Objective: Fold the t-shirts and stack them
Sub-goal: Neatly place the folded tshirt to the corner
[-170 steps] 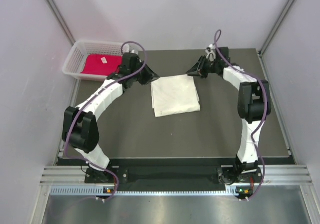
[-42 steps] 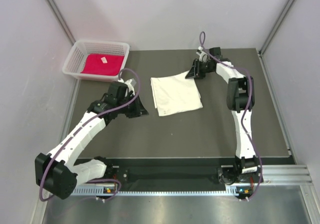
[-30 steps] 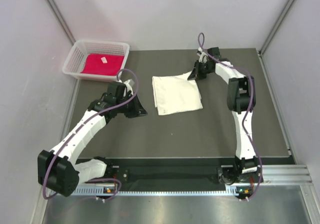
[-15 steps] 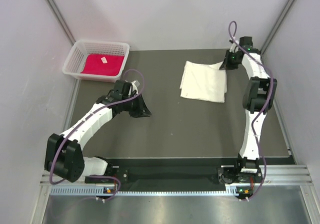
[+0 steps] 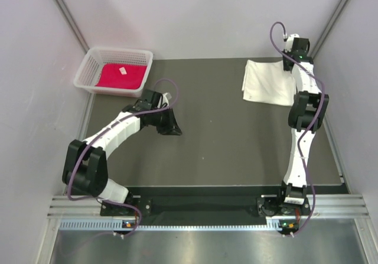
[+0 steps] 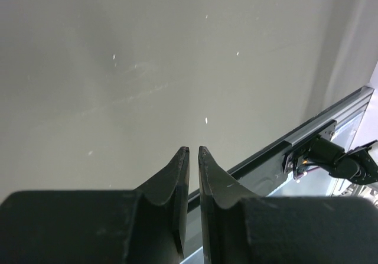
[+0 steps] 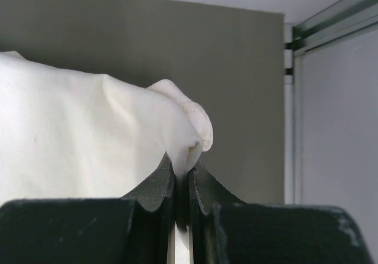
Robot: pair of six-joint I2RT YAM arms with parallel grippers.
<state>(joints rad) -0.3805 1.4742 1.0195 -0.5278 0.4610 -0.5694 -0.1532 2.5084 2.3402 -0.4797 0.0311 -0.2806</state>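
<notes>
Top external cam, near to far: both arm bases sit at the near edge of the table (image 5: 236, 157). The left arm reaches fwd over the table's left-centre, w/ the left gripper (image 5: 172, 126) low over bare dark surface, well apart from any cloth. Left wrist cam: left gripper (image 6: 192, 150) jaws are nearly together, only a thin slit btwn the tips and nothing in it. Bare tabletop lies below, and a metal rail (image 6: 295, 139) runs at the right of that view. Further back at the table's far-left corner is the white mesh basket (image 5: 88, 70). It holds the red-magenta t-shirt (image 5: 121, 78), lying flat in the bottom w/ a small white tag (image 5: 123, 70) showing on top. Far-right corner: the cream-white t-shirt (image 5: 266, 84), folded to a rough rectangle, lies flat on the table, in no container and well apart from the basket. The right arm stretches up the right side, right gripper (image 5: 289, 66) at the shirt's far-right corner. Right wrist cam: right gripper (image 7: 189, 168) is clamped tight on a bunched fold of the cream-white t-shirt (image 7: 82, 134). Cloth is pinched btwn the tips and bulges just above them, and the rest spreads left.
</notes>
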